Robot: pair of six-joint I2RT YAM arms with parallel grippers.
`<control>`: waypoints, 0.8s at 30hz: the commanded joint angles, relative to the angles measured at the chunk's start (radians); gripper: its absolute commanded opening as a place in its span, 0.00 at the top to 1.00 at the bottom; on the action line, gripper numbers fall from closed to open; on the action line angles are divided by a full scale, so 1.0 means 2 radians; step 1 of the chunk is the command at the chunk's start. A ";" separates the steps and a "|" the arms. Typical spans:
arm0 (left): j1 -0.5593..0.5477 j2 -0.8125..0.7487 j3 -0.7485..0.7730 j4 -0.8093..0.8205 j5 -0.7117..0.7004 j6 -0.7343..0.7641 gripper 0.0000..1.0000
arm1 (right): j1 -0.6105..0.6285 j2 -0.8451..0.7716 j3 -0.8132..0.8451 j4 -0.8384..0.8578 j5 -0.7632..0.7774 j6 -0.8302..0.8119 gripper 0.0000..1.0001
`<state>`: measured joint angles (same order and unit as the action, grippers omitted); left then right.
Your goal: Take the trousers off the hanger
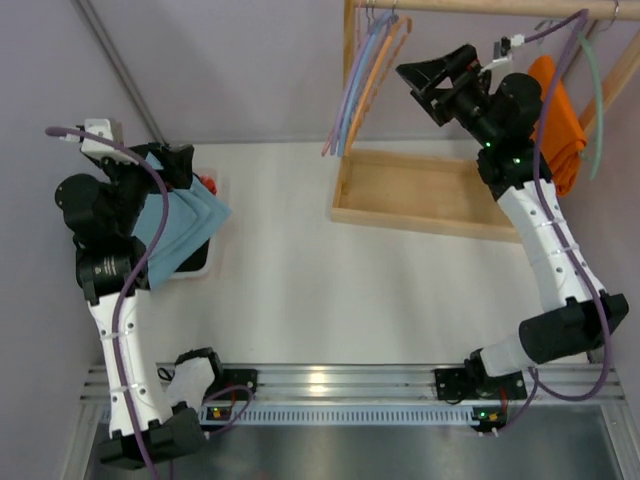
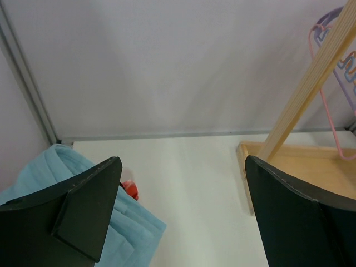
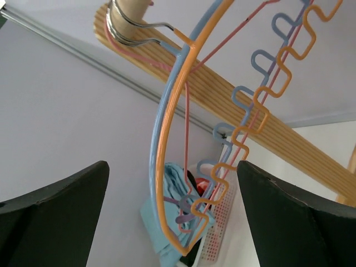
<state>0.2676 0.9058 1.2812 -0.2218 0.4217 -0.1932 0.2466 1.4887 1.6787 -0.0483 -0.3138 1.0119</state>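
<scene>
From above, top camera: we find the trousers [image 1: 185,222] lying at the left side of the table, well apart from the hanger [image 1: 375,95], which hangs bare among other hangers on the wooden rail [image 1: 480,8]. We note the left gripper [image 1: 170,170] right over the cloth and the right gripper [image 1: 435,62] raised beside the hanger bunch. Left wrist camera: jaws spread wide, nothing between them; the trousers [image 2: 53,167] lie below one finger, with a red object [image 2: 130,190] just beside them. Right wrist camera: jaws likewise spread and empty, aimed at the hanger [image 3: 191,49]; the trousers [image 3: 158,222] show far behind it, by a white basket [image 3: 225,219]. We judge the removal done and the step in hand a clean retreat: lift the left arm straight up so no fold catches a finger, and back the right arm away from the bunch, clear of hooks and rail.
</scene>
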 commanded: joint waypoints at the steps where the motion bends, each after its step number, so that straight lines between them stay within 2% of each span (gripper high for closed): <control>1: 0.001 0.048 0.058 -0.052 0.057 0.000 0.01 | -0.029 -0.060 -0.014 -0.015 -0.010 -0.052 0.01; 6: -0.006 0.084 0.071 -0.054 0.118 -0.023 0.01 | -0.048 -0.133 -0.059 -0.067 -0.027 -0.125 0.01; 9: -0.040 0.105 0.073 -0.060 0.100 -0.009 0.01 | -0.050 -0.184 -0.095 -0.097 -0.031 -0.178 0.00; 10: -0.058 0.111 0.074 -0.065 0.064 0.004 0.01 | -0.050 -0.210 -0.104 -0.108 -0.031 -0.202 0.01; 11: -0.113 0.116 0.077 -0.089 0.030 0.045 0.01 | -0.050 -0.221 -0.120 -0.121 -0.032 -0.214 0.01; 13: -0.189 0.142 0.096 -0.114 -0.052 0.085 0.02 | -0.050 -0.246 -0.134 -0.156 -0.032 -0.258 0.01; 14: -0.247 0.154 0.103 -0.127 -0.066 0.109 0.01 | -0.050 -0.272 -0.152 -0.165 -0.031 -0.273 0.01; 20: -0.354 0.228 0.120 -0.173 -0.116 0.136 0.01 | -0.050 -0.372 -0.228 -0.254 -0.013 -0.371 0.01; 24: -0.372 0.237 0.083 -0.181 -0.107 0.129 0.02 | -0.053 -0.415 -0.260 -0.296 -0.004 -0.414 0.01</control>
<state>-0.4625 1.3968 1.4754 -0.5472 0.2546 0.0380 0.1474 0.6926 1.1889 -0.5426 -0.3500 0.3107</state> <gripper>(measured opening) 0.985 0.993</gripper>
